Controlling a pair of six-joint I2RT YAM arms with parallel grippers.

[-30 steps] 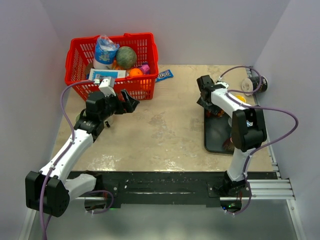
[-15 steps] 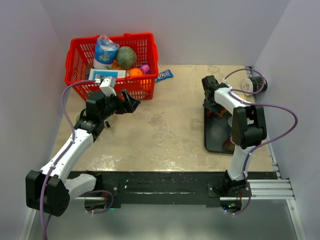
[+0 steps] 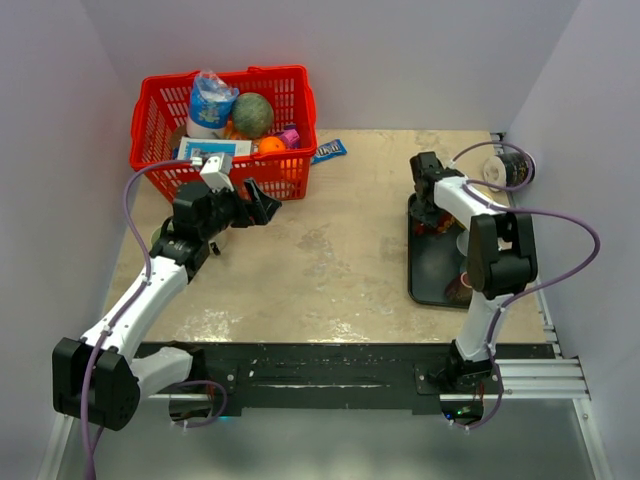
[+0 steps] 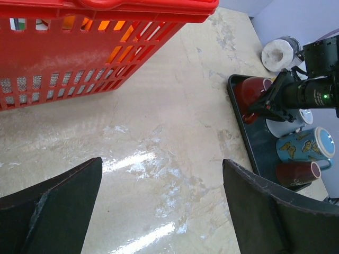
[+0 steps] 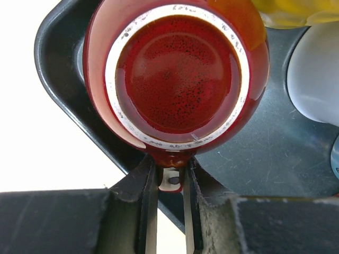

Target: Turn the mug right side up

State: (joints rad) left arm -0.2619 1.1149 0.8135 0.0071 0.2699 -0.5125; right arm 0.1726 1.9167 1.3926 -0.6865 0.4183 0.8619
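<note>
Surface: beige mottled table (image 3: 340, 260), pale walls on three sides. Red basket (image 3: 160, 120) at far left, dark tray (image 3: 425, 285) at right.

Red mug (image 5: 177, 74) sits on the tray's far left corner, base ring facing the wrist camera. Right gripper (image 5: 170, 172) is clamped tight on the mug's handle. Left gripper (image 4: 162, 169) is spread wide and holds nothing, hovering over bare table near the basket.

Obscured: in the top view the right arm covers most of the mug. A yellow object (image 5: 286, 13) is cut off at the frame edge and can't be identified. The basket's contents are partly hidden.
</note>
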